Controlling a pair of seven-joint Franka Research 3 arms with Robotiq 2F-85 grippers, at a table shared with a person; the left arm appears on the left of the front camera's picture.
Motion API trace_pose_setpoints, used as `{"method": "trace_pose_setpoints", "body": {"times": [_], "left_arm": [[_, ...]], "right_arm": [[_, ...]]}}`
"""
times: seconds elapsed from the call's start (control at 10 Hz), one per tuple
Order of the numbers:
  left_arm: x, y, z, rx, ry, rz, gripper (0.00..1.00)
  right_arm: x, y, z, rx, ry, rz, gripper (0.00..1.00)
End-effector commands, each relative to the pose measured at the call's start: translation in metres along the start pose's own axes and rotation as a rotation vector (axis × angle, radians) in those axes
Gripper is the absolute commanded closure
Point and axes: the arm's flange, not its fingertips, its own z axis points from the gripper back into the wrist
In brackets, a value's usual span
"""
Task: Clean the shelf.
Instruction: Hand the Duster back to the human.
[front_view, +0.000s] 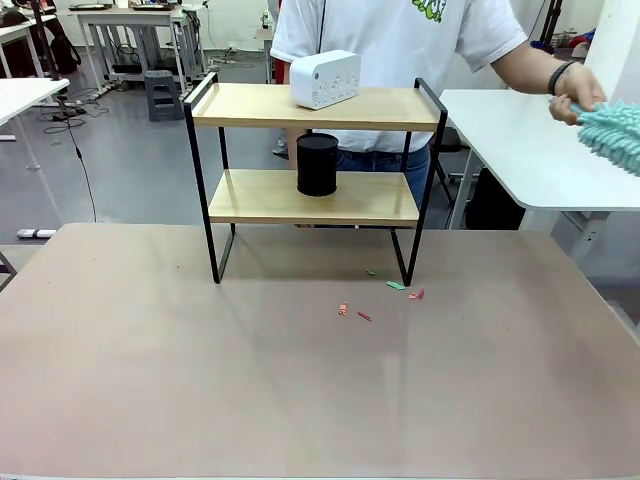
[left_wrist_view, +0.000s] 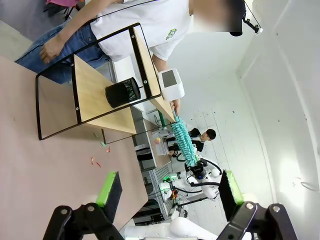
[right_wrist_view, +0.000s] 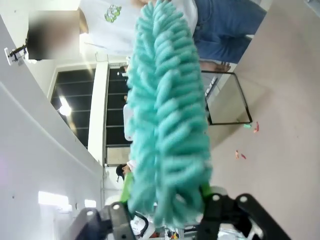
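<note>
The left gripper (left_wrist_view: 170, 192) hangs high over the near left of the brown surface (front_view: 200, 380), its green-padded fingers spread wide with nothing between them. Far of centre stands the shelf (front_view: 313, 193), two light wooden boards in a thin black frame; a white boxy device (front_view: 325, 79) sits on the top board and a black cylindrical mesh holder (front_view: 318, 164) on the lower one. Just near the shelf's right leg lie small red and green paper scraps (front_view: 385, 297). At the far right a person's hand (front_view: 577, 93) grips the handle end of a fluffy teal duster (front_view: 612, 135).

The risk I see lies in the handover. The right gripper (right_wrist_view: 165, 205) has the duster's head lying between its fingers, but whether the pads are pinching it I cannot tell; if they stand apart when the person lets go, the duster could drop. A grip on soft fibres rather than the handle could also slip during wiping. Later, a sweep along the boards may knock the white device or the mesh holder off, and scraps could scatter farther.

The front view gives the shelf's true layout and the person's grip. The left wrist view shows the empty spread fingers. The right wrist view shows the duster close against its own gripper.
</note>
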Motion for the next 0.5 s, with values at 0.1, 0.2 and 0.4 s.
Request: {"method": "trace_pose_setpoints", "body": {"times": [0.1, 0.2, 0.4], "left_arm": [[0.001, -0.003, 0.002, -0.004, 0.016, 0.003, 0.0], [0.001, -0.003, 0.002, -0.004, 0.016, 0.003, 0.0], [0.006, -0.009, 0.014, -0.078, -0.009, 0.048, 0.0]], "right_arm": [[-0.005, 0.009, -0.018, 0.003, 0.09, 0.056, 0.0], [-0.011, 0.015, -0.032, 0.018, 0.139, 0.081, 0.0], [-0.032, 0.025, -0.074, -0.002, 0.296, 0.135, 0.0]]}}
